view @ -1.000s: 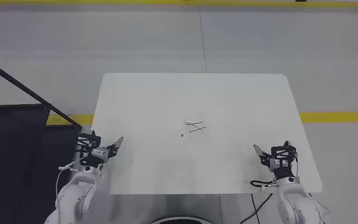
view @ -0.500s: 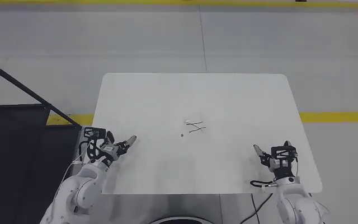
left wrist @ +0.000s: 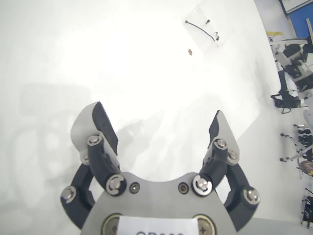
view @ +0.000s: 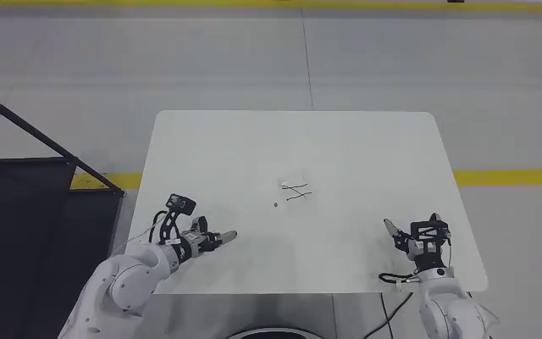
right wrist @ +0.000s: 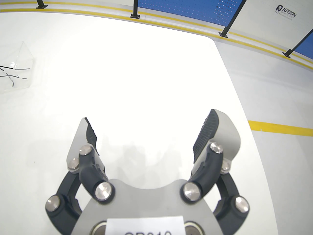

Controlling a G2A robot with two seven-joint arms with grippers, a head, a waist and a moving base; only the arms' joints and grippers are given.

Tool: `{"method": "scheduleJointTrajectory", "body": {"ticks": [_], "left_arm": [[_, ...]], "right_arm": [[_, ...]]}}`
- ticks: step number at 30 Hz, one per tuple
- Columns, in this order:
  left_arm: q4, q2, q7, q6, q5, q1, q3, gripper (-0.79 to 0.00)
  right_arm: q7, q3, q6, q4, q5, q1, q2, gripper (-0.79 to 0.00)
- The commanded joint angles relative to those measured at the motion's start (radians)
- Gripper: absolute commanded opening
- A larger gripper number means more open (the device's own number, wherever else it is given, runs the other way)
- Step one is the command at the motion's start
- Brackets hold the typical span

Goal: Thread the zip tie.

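**Zip tie** (view: 295,191): thin black strands, crossed over one another, lying close to the middle of the white table (view: 364,144). In the left wrist view one curved black strand (left wrist: 201,29) lies within the outline of a clear plastic piece (left wrist: 205,8). The right wrist view shows this piece (right wrist: 23,50) with an upright transparent wall and the strands (right wrist: 11,75) at its base. Whether the strands rest in it or on it cannot be told.

**Speck** (view: 275,204): a small dark mark on the table, just beside the zip tie at its 8 o'clock, apart from it (left wrist: 189,52).

**Left gripper** (view: 227,237): farther out along the same 8 o'clock line and well apart from the zip tie. The arm rises from the table's near edge at about 7 o'clock, with the forearm stretched low over the surface. The gripper (left wrist: 157,123) points towards the zip tie. Its jaws stand wide apart with only bare table between them.

**Right gripper** (view: 412,225): well apart from the zip tie, between its 3 and 4 o'clock, above the table's near corner at about 5 o'clock. The wrist is held over the near edge and the gripper (right wrist: 149,121) points towards 12 o'clock, so the zip tie lies off to its side. Its jaws are likewise spread wide and hold nothing.
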Motion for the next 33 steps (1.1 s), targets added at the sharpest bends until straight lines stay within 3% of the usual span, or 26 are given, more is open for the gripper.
{"method": "scheduleJointTrajectory", "body": {"ticks": [1, 12, 18, 25, 33], "left_arm": [[0.002, 0.001, -0.028, 0.005, -0.013, -0.014, 0.015, 0.0], [0.003, 0.001, -0.007, 0.013, 0.003, -0.019, 0.018, 0.0], [0.017, -0.006, 0.003, 0.108, -0.122, -0.058, 0.049, 0.0], [0.049, -0.023, 0.094, 0.247, -0.103, -0.127, 0.168, 0.0], [0.119, -0.052, 0.124, 0.361, -0.206, -0.245, 0.3, 0.0]], "right_arm": [[0.0, 0.0, 0.0, 0.0, 0.0, 0.0, 0.0, 0.0], [0.0, 0.0, 0.0, 0.0, 0.0, 0.0, 0.0, 0.0], [0.0, 0.0, 0.0, 0.0, 0.0, 0.0, 0.0, 0.0], [0.0, 0.0, 0.0, 0.0, 0.0, 0.0, 0.0, 0.0], [0.0, 0.0, 0.0, 0.0, 0.0, 0.0, 0.0, 0.0]]}}
